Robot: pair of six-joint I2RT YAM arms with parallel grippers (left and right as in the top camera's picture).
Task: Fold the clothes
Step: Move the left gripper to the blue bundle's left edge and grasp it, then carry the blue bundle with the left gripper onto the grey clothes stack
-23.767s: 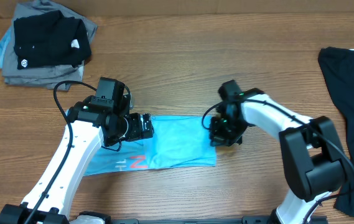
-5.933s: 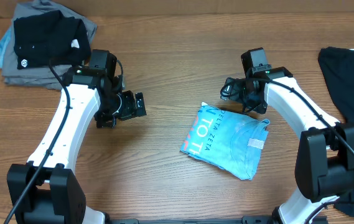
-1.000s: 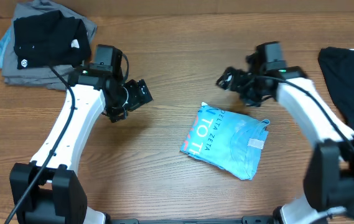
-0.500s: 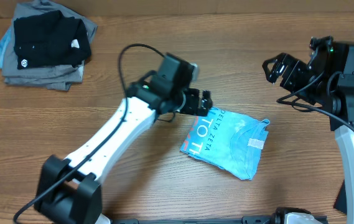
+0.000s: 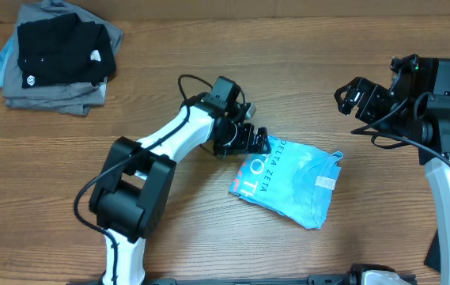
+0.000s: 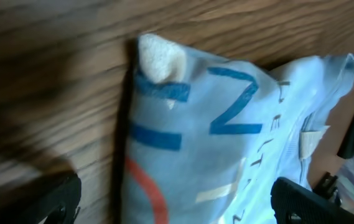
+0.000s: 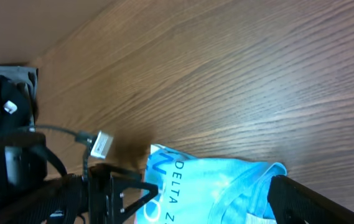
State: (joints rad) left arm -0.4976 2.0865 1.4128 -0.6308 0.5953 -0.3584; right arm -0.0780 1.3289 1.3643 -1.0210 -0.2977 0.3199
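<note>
The clothes, a folded light blue T-shirt (image 5: 288,179) with dark blue "DELTA ZETA" lettering, lie on the wooden table right of centre. My left gripper (image 5: 250,142) is open, low at the shirt's upper left edge. In the left wrist view the shirt (image 6: 226,137) fills about half the frame, a red-orange curve showing near the bottom. The two black fingertips (image 6: 40,199) stand wide, one on each side of that edge, not closed on it. My right gripper (image 5: 361,98) is open, raised above and to the right of the shirt (image 7: 220,186), holding nothing.
A stack of grey garments (image 5: 51,93) with a small black shirt (image 5: 62,49) on top sits at the far left corner. The left arm (image 5: 173,142) stretches across the table's middle. The right arm's body (image 5: 446,111) fills the right edge.
The left arm has swung right from the table's left side to the shirt's upper left edge. The right arm has lifted away to the right.
</note>
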